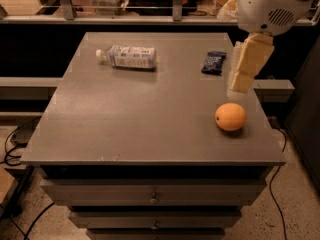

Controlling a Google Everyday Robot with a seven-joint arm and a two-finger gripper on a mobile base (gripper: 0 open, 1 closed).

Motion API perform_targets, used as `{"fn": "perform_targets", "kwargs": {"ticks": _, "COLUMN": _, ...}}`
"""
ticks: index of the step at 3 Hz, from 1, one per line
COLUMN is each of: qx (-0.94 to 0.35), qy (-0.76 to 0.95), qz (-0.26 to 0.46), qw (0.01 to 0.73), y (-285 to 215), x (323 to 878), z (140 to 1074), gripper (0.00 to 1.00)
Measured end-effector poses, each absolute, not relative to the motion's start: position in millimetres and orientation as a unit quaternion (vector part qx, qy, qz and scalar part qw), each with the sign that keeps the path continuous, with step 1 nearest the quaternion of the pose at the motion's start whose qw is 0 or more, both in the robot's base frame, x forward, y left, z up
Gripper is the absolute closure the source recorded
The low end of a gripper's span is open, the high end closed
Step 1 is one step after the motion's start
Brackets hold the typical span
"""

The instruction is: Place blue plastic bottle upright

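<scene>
The blue plastic bottle (128,57) lies on its side at the far left of the grey table top (150,114), white cap pointing left, pale blue-white label facing up. My gripper (240,86) hangs from the white arm at the right, above the table between the dark snack wrapper (213,62) and the orange (230,116). It is well to the right of the bottle and holds nothing that I can see.
The table is a grey cabinet with drawers (155,198) below the front edge. A railing with cluttered shelves (150,4) runs behind it. Cables (15,144) lie on the floor at the left.
</scene>
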State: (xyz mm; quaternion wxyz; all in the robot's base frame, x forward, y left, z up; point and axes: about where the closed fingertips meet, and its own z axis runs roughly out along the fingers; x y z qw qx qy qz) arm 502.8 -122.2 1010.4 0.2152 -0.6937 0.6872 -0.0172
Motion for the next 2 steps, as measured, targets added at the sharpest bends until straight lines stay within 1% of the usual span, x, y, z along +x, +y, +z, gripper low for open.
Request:
{"fn": "perform_targets", "kwargs": {"ticks": 1, "qx": -0.709, "qy": 0.673, "qz": -0.026, "qw": 0.209, "y": -109.1, "x": 510.4, "z": 1011.6, "gripper": 0.00}}
{"fn": "perform_targets", "kwargs": {"ticks": 2, "qx": -0.743, "qy": 0.639, "qz": -0.040, "qw": 0.195, "y": -77.7, "x": 530.3, "z": 1008.9, "gripper": 0.00}}
